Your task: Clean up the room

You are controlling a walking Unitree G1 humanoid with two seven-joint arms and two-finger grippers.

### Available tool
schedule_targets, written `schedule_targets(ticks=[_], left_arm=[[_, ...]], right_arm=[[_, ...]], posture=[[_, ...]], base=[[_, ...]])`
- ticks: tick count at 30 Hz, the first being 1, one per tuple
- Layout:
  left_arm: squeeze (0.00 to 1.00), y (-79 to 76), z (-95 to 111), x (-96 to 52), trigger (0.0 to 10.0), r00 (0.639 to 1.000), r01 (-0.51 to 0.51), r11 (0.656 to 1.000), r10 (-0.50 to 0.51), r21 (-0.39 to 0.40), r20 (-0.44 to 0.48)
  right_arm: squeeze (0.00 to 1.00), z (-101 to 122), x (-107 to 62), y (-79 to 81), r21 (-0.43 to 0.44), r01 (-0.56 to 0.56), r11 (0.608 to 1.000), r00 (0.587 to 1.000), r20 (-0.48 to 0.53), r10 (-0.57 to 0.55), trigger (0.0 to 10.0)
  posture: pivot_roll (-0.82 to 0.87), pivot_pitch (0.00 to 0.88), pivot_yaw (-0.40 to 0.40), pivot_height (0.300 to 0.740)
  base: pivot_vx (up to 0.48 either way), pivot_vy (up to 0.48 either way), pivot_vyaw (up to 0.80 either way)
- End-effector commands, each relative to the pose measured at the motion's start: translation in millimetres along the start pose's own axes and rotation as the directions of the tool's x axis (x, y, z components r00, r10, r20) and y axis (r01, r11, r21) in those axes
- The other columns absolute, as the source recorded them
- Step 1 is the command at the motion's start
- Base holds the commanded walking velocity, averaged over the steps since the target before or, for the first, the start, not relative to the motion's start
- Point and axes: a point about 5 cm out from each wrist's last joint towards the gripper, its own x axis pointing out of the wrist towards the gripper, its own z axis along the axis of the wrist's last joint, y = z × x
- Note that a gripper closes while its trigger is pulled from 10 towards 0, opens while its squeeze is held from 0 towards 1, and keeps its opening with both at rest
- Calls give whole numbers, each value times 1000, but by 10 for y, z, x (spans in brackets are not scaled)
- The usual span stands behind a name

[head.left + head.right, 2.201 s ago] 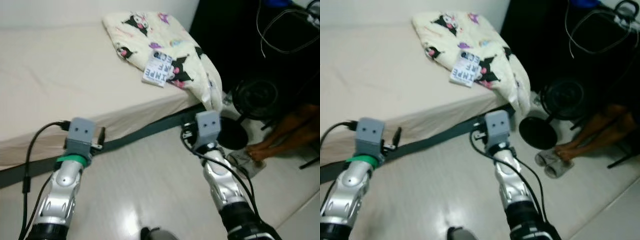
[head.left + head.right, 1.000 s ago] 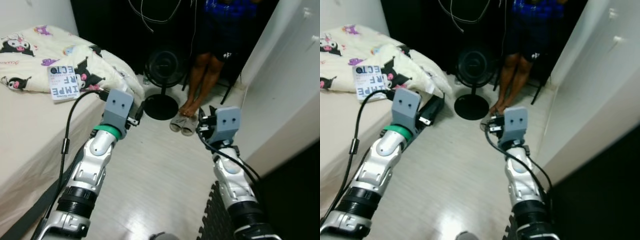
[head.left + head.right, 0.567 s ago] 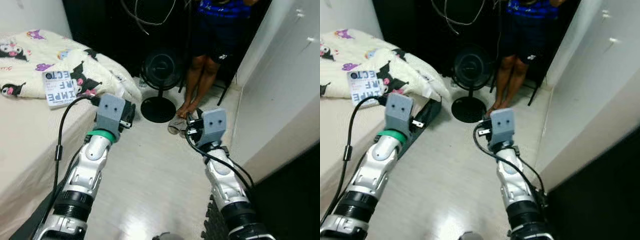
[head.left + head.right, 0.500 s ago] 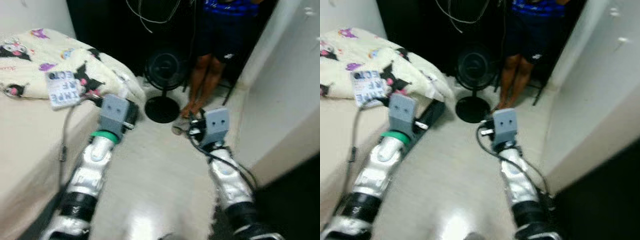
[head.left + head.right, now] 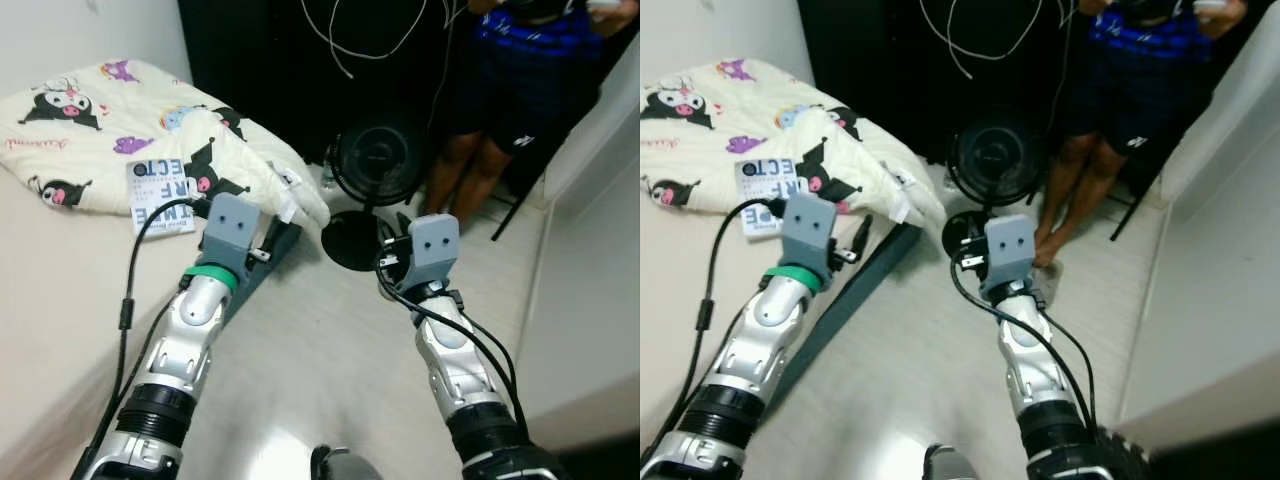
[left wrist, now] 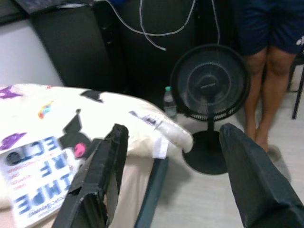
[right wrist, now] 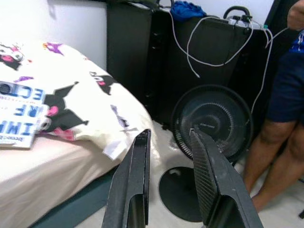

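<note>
Two claws hang empty over the pale floor (image 5: 330, 370): left claw (image 6: 173, 156) spread wide, right claw (image 7: 168, 161) parted narrowly. A book (image 5: 160, 192) lies on the printed blanket (image 5: 120, 130) on the bed (image 5: 60, 290). A black fan (image 5: 375, 165) stands beside a person's legs (image 5: 470, 180).

Cream blanket (image 5: 120, 130) with black-and-pink cartoon characters; white book (image 5: 163, 193) with blue lettering; black fan (image 5: 378, 165); person (image 5: 510, 90) in blue striped top, dark shorts; beige bed (image 5: 50, 300); pale floor (image 5: 330, 370).
</note>
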Motion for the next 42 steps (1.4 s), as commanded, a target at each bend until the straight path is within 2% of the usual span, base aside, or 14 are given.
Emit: schedule_targets(ticks=[1, 15, 21, 31, 42], left_arm=[[0, 49, -62, -35, 10000, 1000, -9, 1000, 10, 19, -23], [0, 35, -57, -23, 10000, 1000, -2, 1000, 3, 19, -21], [0, 31, -63, -21, 10000, 1000, -3, 1000, 3, 12, -30], [0, 13, -72, -9, 10000, 999, -4, 1000, 4, 5, -50], [0, -19, -79, -6, 10000, 997, 12, 1000, -13, -13, -78]], right_arm=[[0, 9, -1, 3, -2, 3, 1000, 1000, 4, -3, 10000], [0, -14, -13, 12, -19, -3, 1000, 1000, -9, 3, 10000], [0, -24, -21, 33, -28, -19, 999, 1000, -14, 18, 10000], [0, -26, -30, 52, -24, -40, 999, 999, -15, 40, 10000], [0, 26, -67, 222, 37, -181, 983, 983, 15, 181, 10000]], posture=[[-124, 47, 16, 723], [-122, 50, 19, 723], [-122, 52, 22, 723], [-122, 54, 23, 723], [-124, 58, 26, 723]], base=[[465, 0, 0], [462, 0, 0], [412, 0, 685], [0, 0, 794], [0, 0, 784]])
